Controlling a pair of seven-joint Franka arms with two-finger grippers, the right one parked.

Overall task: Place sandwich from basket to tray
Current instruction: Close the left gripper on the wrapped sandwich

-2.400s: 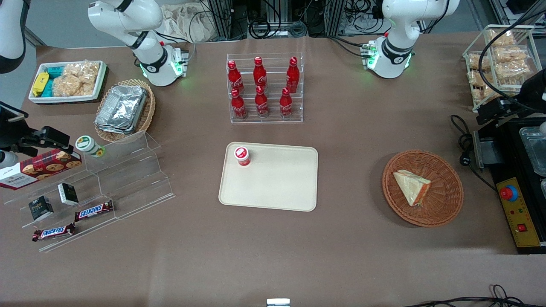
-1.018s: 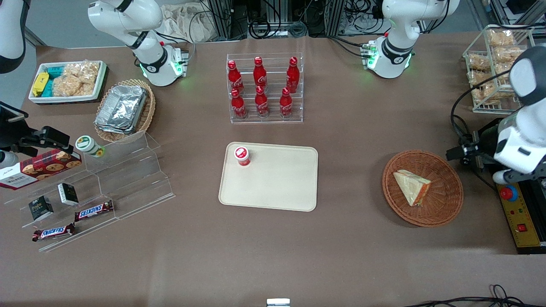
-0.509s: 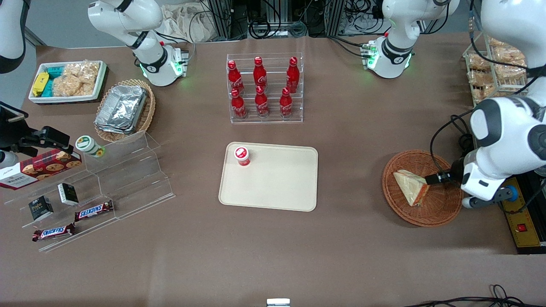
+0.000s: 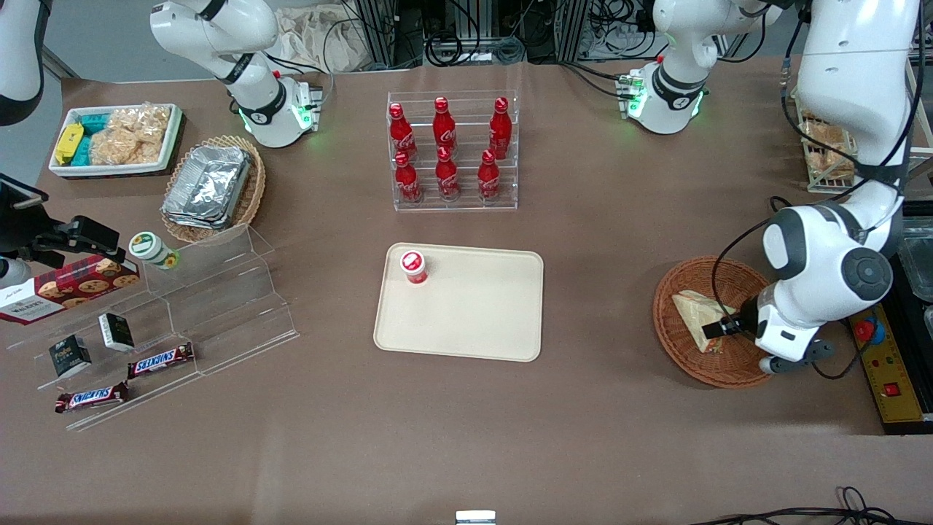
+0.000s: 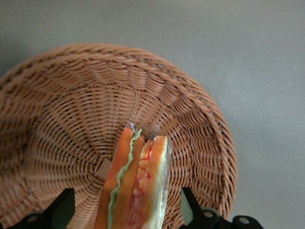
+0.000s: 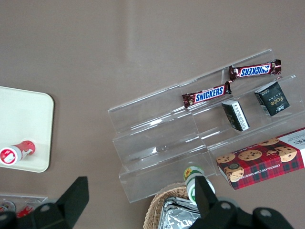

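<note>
The sandwich [image 4: 691, 309], a clear-wrapped wedge with pale bread, lies in the round reddish-brown basket [image 4: 667, 292] toward the working arm's end of the table. In the left wrist view its cut edge [image 5: 138, 186] shows orange, green and red layers against the basket weave [image 5: 71, 114]. My gripper [image 4: 719, 328] hangs low over the basket, right at the sandwich. It is open [image 5: 126, 210]: one dark finger [image 5: 62, 210] and the other [image 5: 189, 205] stand either side of the wedge with a gap on each side. The cream tray [image 4: 474, 313] sits mid-table.
A small red-capped bottle [image 4: 413, 266] stands on the tray's corner. A clear rack of red cola bottles [image 4: 452, 153] is farther from the front camera. A yellow control box [image 4: 885, 364] lies beside the basket. Clear step shelves [image 4: 204, 306] hold snacks toward the parked arm's end.
My arm has swung in from the working arm's end of the table and come down over the basket. The gripper now straddles the sandwich, which has not moved.
</note>
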